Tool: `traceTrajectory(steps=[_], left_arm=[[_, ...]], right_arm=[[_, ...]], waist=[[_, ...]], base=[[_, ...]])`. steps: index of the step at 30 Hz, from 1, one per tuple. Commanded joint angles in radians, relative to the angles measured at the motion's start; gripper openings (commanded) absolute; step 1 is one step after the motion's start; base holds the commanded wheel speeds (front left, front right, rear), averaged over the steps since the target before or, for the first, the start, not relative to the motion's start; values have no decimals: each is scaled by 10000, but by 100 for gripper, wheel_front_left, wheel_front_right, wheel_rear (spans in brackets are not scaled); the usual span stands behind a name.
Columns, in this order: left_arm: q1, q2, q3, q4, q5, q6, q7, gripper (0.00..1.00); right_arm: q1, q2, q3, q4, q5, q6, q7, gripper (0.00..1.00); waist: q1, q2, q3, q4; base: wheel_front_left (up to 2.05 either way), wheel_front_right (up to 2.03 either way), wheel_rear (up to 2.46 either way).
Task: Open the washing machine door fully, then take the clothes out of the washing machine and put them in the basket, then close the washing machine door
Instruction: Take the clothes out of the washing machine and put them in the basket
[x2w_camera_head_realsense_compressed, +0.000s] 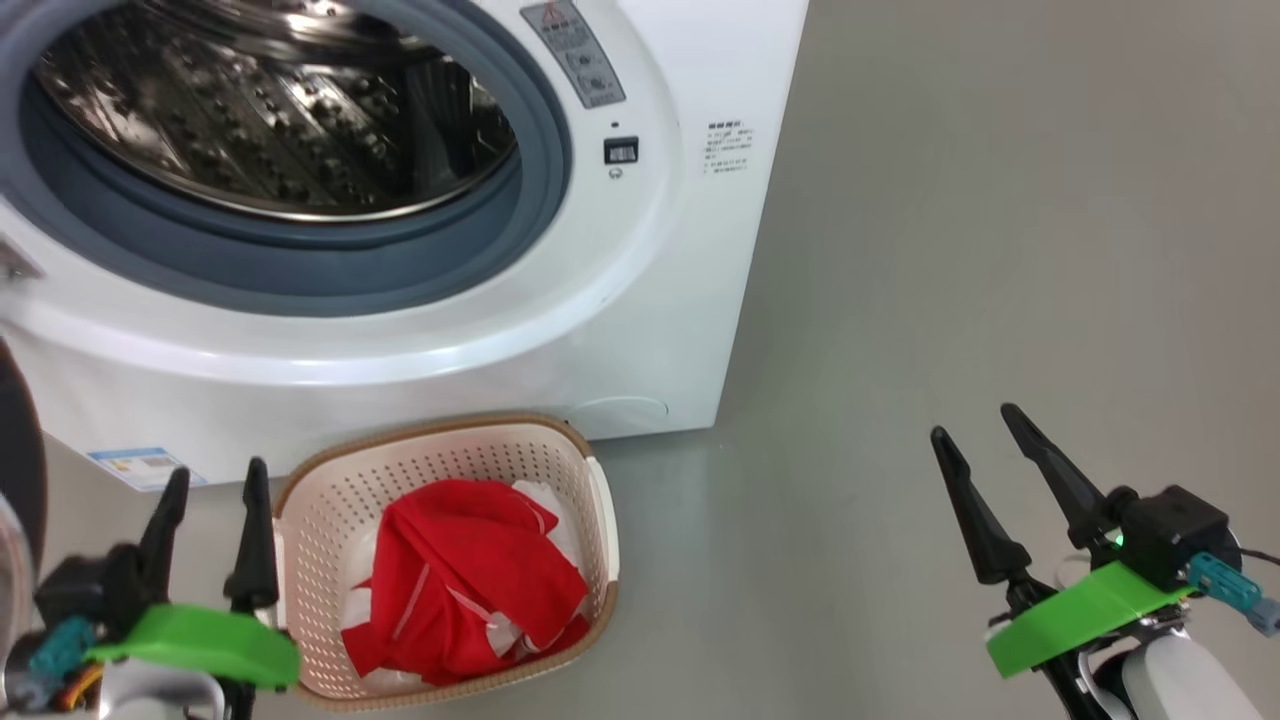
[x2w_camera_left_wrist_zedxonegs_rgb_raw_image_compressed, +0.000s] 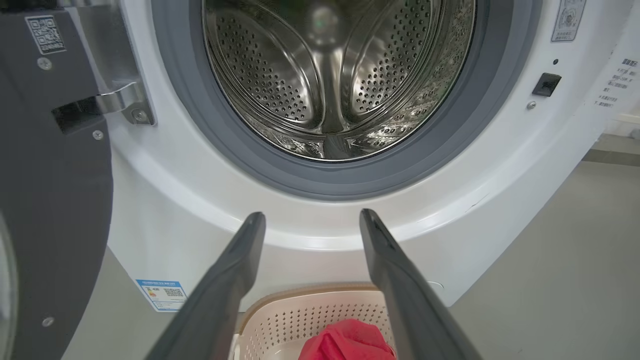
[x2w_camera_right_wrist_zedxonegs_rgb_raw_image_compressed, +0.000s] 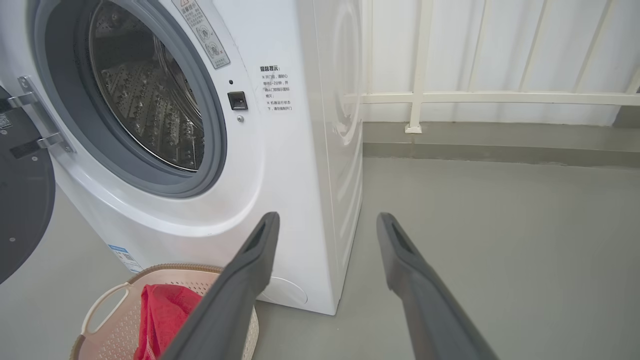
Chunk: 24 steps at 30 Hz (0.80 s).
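Door waiting to be shut

Left gripper (x2w_camera_head_realsense_compressed: 217, 472) is hanging wide open and empty just beside the basket (x2w_camera_head_realsense_compressed: 440, 428); right gripper (x2w_camera_head_realsense_compressed: 973, 425), equally spread and empty, is hovering over the floor (x2w_camera_head_realsense_compressed: 950, 200). The clothes (x2w_camera_head_realsense_compressed: 470, 580) are lying in the basket, at the foot of the washing machine (x2w_camera_head_realsense_compressed: 640, 300). The washing machine door (x2w_camera_left_wrist_zedxonegs_rgb_raw_image_compressed: 55, 200) is standing open leftward: likely best pushing its outer edge, sweeping clear of the basket.

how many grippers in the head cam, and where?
2. The left gripper is at the lower left, beside the basket; the right gripper is at the lower right, over the floor. None seems hidden.
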Motion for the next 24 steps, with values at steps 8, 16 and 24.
traceTrajectory(steps=[8, 16, 24], left_arm=[[1318, -112, 964, -1616, 414, -37, -124, 100], [2276, -454, 1327, -2691, 547, -55, -124, 100], [2285, -514, 1393, -2820, 613, -66, -124, 100]], right_arm=[[571, -261, -7, -315, 80, 16, -49, 100], [835, -300, -111, -397, 136, 16, -49, 100], [826, -289, -184, -442, 119, 16, -49, 100]], waist=[[0, 0, -572, 96], [0, 0, -698, 45], [0, 0, -624, 22]], base=[[0, 0, 0], [0, 0, 0], [0, 0, 0]])
